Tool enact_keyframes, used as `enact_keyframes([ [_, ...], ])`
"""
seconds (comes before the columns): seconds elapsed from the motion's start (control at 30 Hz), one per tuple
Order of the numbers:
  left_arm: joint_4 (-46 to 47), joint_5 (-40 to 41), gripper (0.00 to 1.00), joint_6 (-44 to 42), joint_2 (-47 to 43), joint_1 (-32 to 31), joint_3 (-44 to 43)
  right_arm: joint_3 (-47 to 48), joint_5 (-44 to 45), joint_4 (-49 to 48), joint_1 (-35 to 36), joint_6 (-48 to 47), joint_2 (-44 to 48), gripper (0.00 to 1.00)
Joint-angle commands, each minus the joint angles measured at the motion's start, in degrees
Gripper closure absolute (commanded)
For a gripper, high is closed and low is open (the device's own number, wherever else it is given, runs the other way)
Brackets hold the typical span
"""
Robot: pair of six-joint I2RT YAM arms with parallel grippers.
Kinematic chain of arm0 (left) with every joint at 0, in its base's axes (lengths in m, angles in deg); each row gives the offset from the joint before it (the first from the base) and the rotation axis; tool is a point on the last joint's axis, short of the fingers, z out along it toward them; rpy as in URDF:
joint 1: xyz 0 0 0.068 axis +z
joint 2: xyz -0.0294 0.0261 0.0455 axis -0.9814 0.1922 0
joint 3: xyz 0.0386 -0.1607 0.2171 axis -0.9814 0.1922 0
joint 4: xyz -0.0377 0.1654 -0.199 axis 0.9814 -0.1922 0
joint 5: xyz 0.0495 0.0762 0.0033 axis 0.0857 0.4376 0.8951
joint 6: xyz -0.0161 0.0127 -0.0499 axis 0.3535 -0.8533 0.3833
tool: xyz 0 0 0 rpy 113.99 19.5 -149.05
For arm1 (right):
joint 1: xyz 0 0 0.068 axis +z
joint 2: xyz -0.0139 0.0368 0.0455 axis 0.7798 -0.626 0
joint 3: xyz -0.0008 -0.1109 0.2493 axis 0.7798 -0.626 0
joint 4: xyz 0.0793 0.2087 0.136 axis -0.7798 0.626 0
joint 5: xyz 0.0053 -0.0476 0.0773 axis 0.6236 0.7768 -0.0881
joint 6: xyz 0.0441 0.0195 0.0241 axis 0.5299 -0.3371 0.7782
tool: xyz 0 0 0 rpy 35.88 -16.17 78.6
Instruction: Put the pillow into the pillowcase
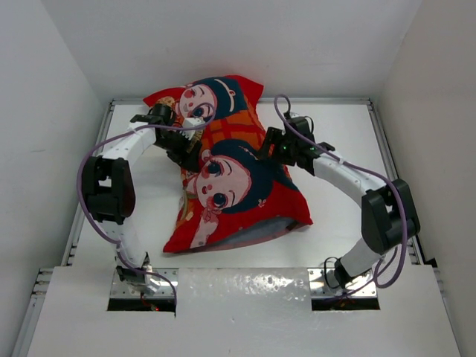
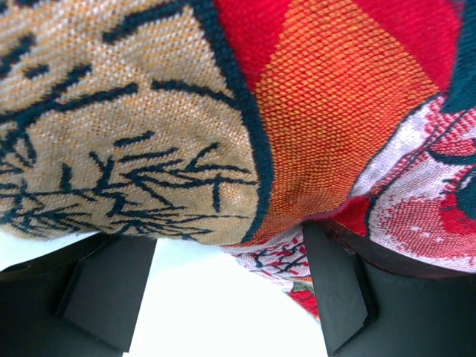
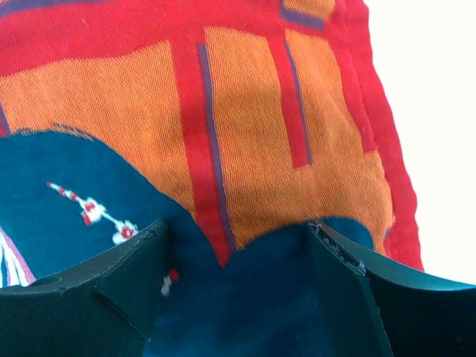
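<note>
The left arm [image 1: 111,186] and right arm [image 1: 375,204] bow outward, wrists turned inward. The left gripper [image 1: 187,152] and right gripper [image 1: 269,143] face each other, jaws wide.

Overhead camera looks down; wrist cameras hug the pillowcase [image 1: 227,182].

The flat white table [image 1: 349,126] has grey metal rails [image 1: 381,137] down its left and right sides. One big thing lies right on it: a puffy red fabric pillowcase [image 1: 230,186] with cartoon doll faces, dark teal hair and orange patches. It sits in the middle of the table. Its far end points a little to the left and reaches the back wall. Its near end spreads out wide, and grey cloth peeks out along that near edge. White table top shows on both sides of the pillowcase.
</note>
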Motion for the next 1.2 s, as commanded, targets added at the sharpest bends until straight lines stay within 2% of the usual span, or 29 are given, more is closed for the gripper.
enact_keyframes([
  [0.0,2.2,3.7,0.25,-0.8,-1.0,0.6,-1.6,-4.9,-0.4,-3.2,0.6,3.1,3.8,0.29],
  [0.43,6.6,3.4,0.24,2.2,0.4,0.6,-1.3,-17.4,1.3,-6.5,1.3,7.2,12.1,0.29],
  [0.7,5.8,4.4,0.24,2.0,-0.3,0.7,-2.3,-16.2,1.9,-4.6,1.3,5.5,12.5,0.28],
  [0.87,4.0,6.0,0.24,2.9,-1.7,2.7,-4.4,-13.1,6.7,0.5,0.8,1.3,13.9,0.21],
  [0.93,3.6,7.4,0.23,4.5,-2.4,5.2,-6.1,-10.8,8.3,4.0,-0.5,-0.9,15.1,0.15],
  [0.97,3.2,8.1,0.22,5.3,-2.6,7.6,-7.7,-9.1,8.8,6.8,-1.2,-1.6,15.8,0.01],
  [1.13,0.6,11.6,0.17,7.6,-3.0,12.5,-12.9,-4.4,12.4,15.7,-7.2,-5.1,17.6,0.01],
  [1.17,-0.2,13.7,0.01,7.6,-3.1,13.0,-13.3,-4.1,12.8,16.5,-8.2,-5.5,18.0,0.01],
])
